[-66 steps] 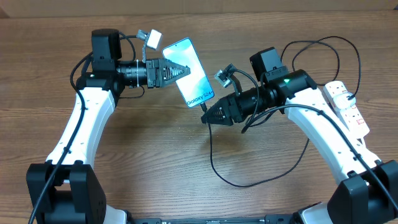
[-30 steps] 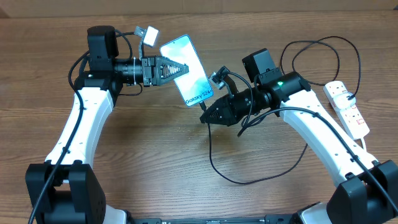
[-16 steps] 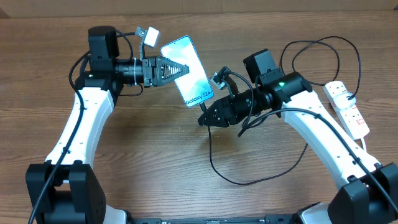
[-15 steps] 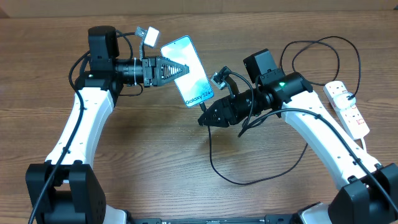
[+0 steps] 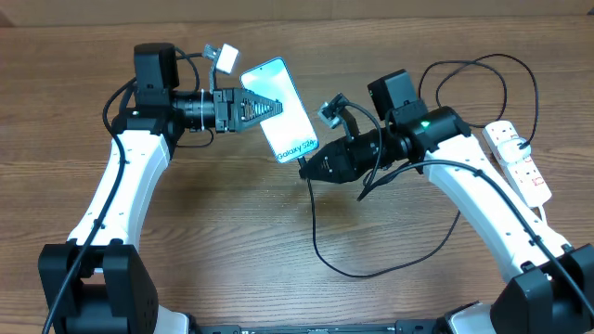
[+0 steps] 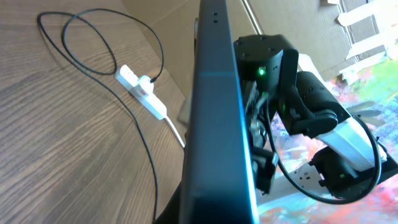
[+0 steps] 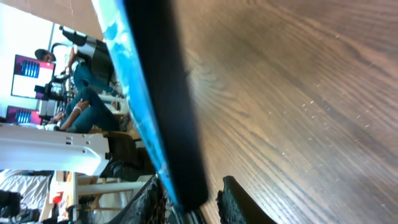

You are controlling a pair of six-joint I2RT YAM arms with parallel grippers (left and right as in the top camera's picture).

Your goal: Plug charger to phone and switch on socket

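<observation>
My left gripper (image 5: 252,106) is shut on the phone (image 5: 280,109) and holds it tilted above the table, its lit screen up and the "Galaxy S24" end toward the right arm. My right gripper (image 5: 310,170) is part open at the charger's connector tip, right at that lower end of the phone. The thin black charger cable (image 5: 314,223) hangs from it, loops over the table and runs to the white socket strip (image 5: 520,162) at the far right. In the left wrist view the phone (image 6: 214,124) is edge-on. In the right wrist view its dark edge (image 7: 161,93) reaches between my fingers (image 7: 193,202).
The strip (image 6: 143,93) with its cable lies on the wood in the left wrist view. The cable makes a wide loop (image 5: 371,269) in front of the right arm and another loop (image 5: 473,74) at the back right.
My right gripper has barely moved, staying at the phone's lower end. The left gripper and phone have barely moved.
</observation>
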